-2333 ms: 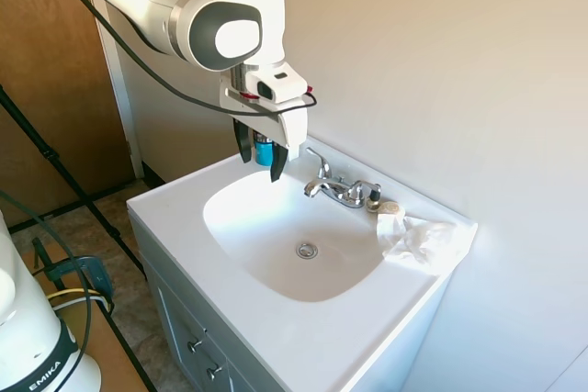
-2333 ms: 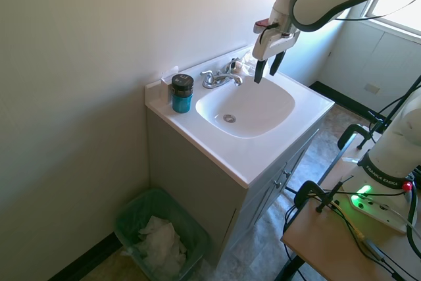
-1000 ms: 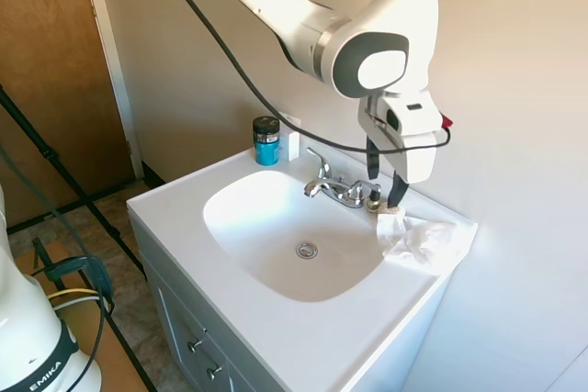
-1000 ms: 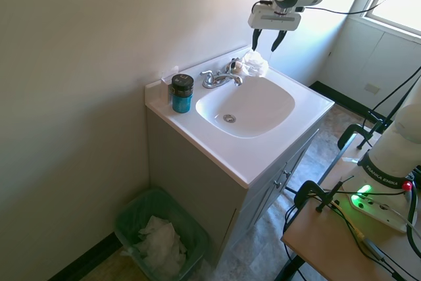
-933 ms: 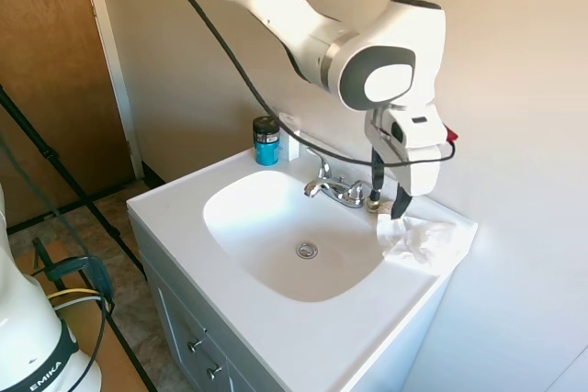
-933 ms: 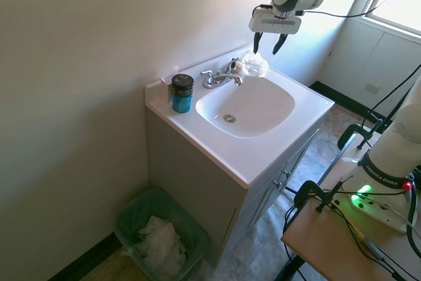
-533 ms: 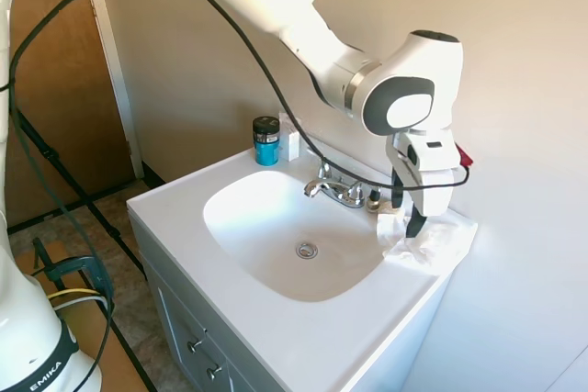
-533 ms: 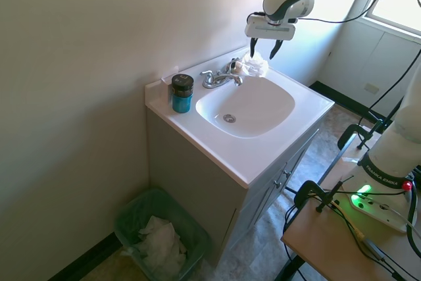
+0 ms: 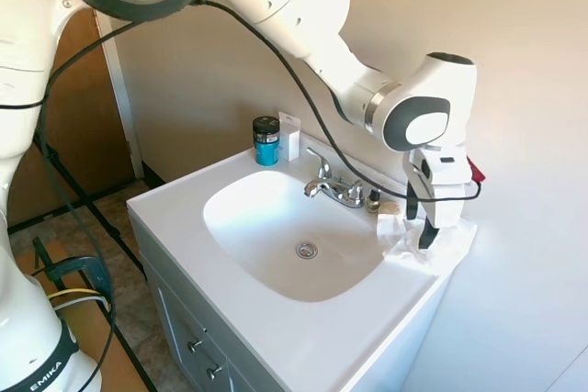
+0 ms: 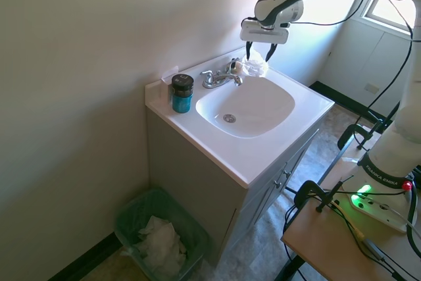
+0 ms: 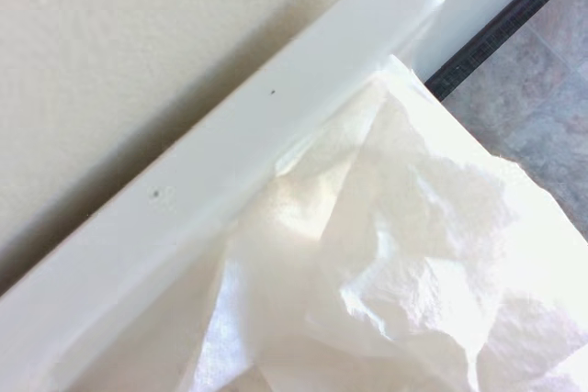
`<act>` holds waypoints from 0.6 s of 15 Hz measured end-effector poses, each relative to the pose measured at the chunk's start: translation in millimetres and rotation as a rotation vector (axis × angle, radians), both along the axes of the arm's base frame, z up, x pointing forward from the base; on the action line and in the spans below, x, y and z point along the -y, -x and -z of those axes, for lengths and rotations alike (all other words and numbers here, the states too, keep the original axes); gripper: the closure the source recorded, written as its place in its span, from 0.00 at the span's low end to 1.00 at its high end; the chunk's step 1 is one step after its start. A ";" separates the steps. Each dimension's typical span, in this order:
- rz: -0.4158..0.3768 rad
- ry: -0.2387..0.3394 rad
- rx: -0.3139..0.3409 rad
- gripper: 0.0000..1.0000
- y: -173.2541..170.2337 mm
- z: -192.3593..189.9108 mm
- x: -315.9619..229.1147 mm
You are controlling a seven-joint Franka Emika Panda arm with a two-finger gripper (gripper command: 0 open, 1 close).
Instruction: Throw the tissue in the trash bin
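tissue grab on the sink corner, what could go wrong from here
The open gripper is down over the tissue, which lies beside the beige soap lump and the faucet, so the fingers might nudge the soap. The tissue overhangs the sink top's corner, so a loose pinch may push it off, far from the trash bin.

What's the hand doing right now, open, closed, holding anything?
Hand: open, fingers straddling the crumpled tissue on the sink counter, not closed on it.
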State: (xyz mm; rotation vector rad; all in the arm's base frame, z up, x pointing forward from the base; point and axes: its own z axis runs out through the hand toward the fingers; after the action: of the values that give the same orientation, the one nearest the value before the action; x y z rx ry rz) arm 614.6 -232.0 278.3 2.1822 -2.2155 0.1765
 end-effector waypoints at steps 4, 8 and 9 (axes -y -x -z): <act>0.014 -0.008 -0.015 0.00 -8.6 13.3 5.1; 0.032 -0.020 -0.023 1.00 -10.2 25.0 12.7; 0.034 -0.024 -0.025 1.00 -10.7 28.5 13.8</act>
State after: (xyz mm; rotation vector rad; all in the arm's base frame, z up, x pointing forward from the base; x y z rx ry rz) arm 625.3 -245.8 249.8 2.1445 -2.2521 0.1221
